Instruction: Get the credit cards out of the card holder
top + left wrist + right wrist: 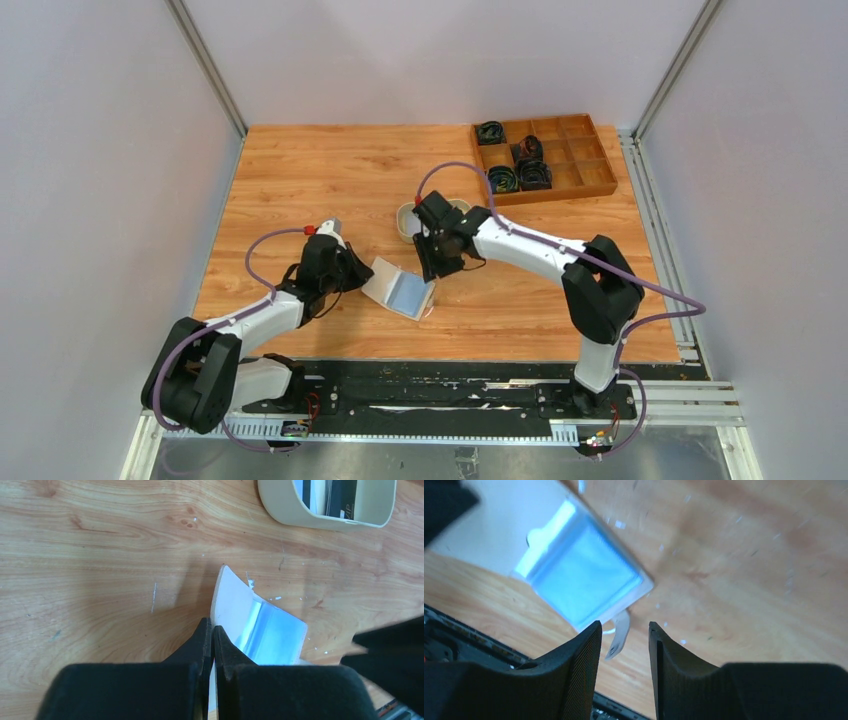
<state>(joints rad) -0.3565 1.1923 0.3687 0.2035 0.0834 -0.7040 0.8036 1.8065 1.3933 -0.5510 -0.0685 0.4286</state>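
The cream card holder [400, 290] lies open on the table, its pale blue inside facing up. My left gripper [358, 272] is shut on its raised left flap; in the left wrist view [211, 627] the fingers pinch the cream flap [232, 600]. My right gripper [432, 270] is open and empty, hovering just over the holder's right edge; in the right wrist view [625, 630] the snap tab [619, 637] hangs between the jaws, below the blue panel [584, 577]. Credit cards, black [345, 497] and white [312, 492], stand in the oval tray. No card shows in the holder.
The oval beige tray [300, 515] sits just behind the holder, partly hidden by the right arm in the top view [406, 222]. A brown wooden compartment box [590, 180] with dark coiled items stands at the back right. The table's front edge and black rail [450, 375] lie close below the holder.
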